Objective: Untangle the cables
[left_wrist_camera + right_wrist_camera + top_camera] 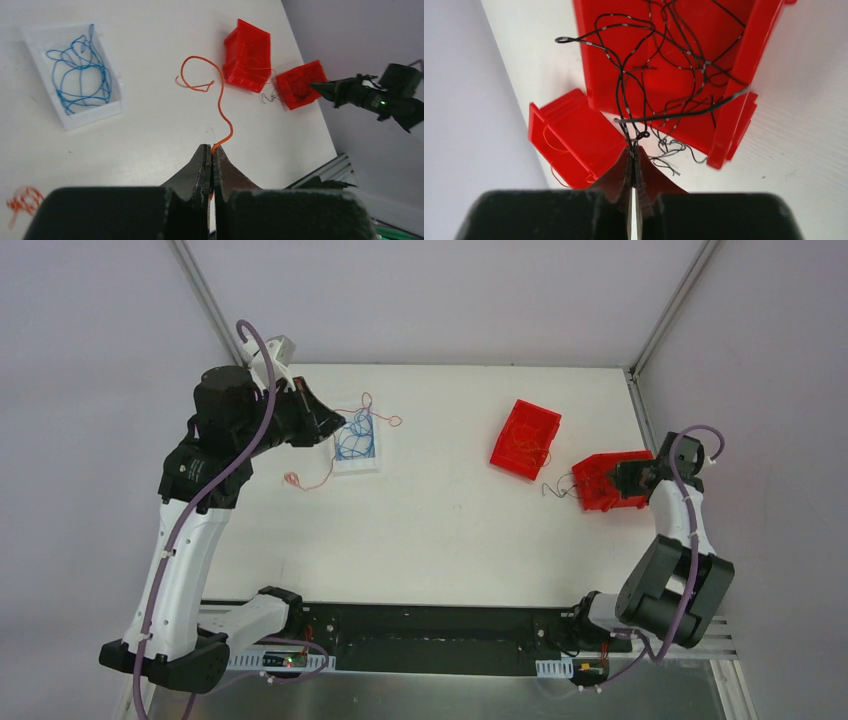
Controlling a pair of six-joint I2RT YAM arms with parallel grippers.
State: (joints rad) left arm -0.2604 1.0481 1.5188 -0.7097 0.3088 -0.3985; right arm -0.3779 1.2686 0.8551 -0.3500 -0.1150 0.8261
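Both grippers clamped on strands, sorting under way.
Blue cables [80, 75] are seen lying in the white tray [70, 120]. Just right of it, an orange cable [222, 107] is pinched partway along in the fully closed left gripper [211, 150]. Further right, black cables [684, 113] are bunched in the red bin [734, 115], with strands nipped by the closed right gripper [634, 150]. Strands should be drawn out slowly so the bunch is not dragged along.

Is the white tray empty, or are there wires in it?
Not empty: the white tray holds a loose bunch of blue wires inside its walls.
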